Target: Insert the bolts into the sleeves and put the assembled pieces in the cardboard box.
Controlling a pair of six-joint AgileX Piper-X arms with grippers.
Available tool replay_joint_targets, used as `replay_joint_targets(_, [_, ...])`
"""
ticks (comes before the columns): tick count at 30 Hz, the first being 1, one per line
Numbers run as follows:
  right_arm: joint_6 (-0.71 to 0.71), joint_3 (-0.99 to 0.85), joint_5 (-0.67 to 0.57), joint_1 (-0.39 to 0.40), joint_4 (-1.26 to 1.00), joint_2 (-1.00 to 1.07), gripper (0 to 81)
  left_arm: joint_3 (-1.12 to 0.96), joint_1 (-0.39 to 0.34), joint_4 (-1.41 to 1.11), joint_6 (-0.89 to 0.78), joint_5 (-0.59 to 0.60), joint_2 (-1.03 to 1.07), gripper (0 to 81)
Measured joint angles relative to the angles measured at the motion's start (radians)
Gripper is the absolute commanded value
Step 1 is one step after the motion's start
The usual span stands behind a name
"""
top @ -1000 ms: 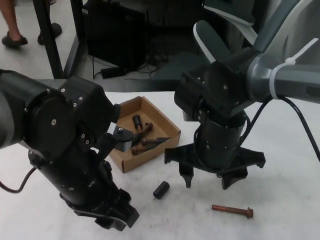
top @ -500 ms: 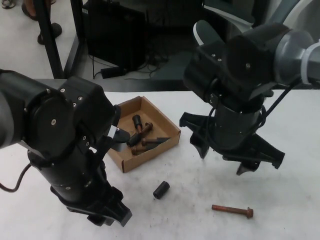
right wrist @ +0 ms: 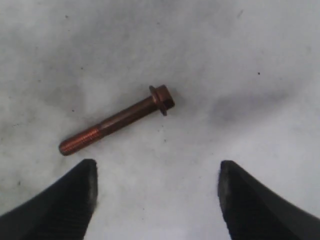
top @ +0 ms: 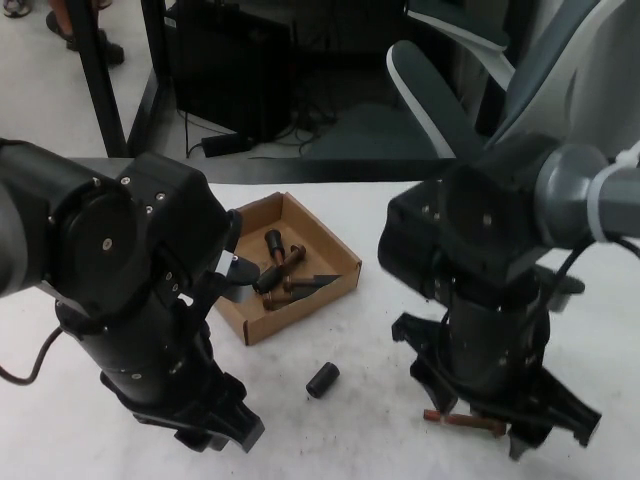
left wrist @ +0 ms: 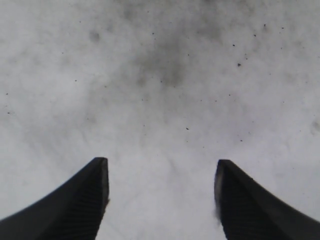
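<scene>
- I see the right gripper (top: 492,425) low over the white bench (top: 380,360) at about 5 o'clock in the high view; its jaws stand wide and hold nothing.
- In the right wrist view the copper-coloured bolt (right wrist: 117,120) lies flat on the bench just ahead of the right gripper (right wrist: 157,165), in line with the gap between the fingertips and touching neither; its hex flange head points to one side and its threaded end to the other.
- From the high view the bolt (top: 450,417) is partly covered by the right gripper, with its ends showing to either side.
- The left gripper (top: 215,430) sits at about 7 o'clock on the bench; in its own wrist view the left gripper (left wrist: 161,161) has its jaws wide over bare, speckled bench, with nothing between them.
- The loose black sleeve (top: 321,380) lies on the bench between the two arms, at 5 o'clock from the cardboard box (top: 305,308) and near it, apart from the bolt, which is at 4 o'clock from the sleeve.
- The cardboard box sits at bench centre, open-topped; several assembled pieces (top: 282,272), dark sleeves with rusty bolts, lie in a heap inside.
</scene>
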Motion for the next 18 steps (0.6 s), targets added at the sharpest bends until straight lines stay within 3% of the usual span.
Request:
replay_joint_targets(4, [0.036,0.017,0.002,0.019,-0.071,0.0,63.8,0.0,0.0,0.0,0.0,0.0,0.0,57.9])
replay_joint_targets(13, [-0.089,0.019,0.013,0.023,-0.253,0.0,63.8,0.0,-0.074,0.0,-0.007,0.0,0.0,57.9])
replay_joint_targets(18, [-0.03,0.019,0.017,0.024,-0.255,0.0,63.8,0.0,-0.1,0.0,-0.007,0.0,0.0,57.9])
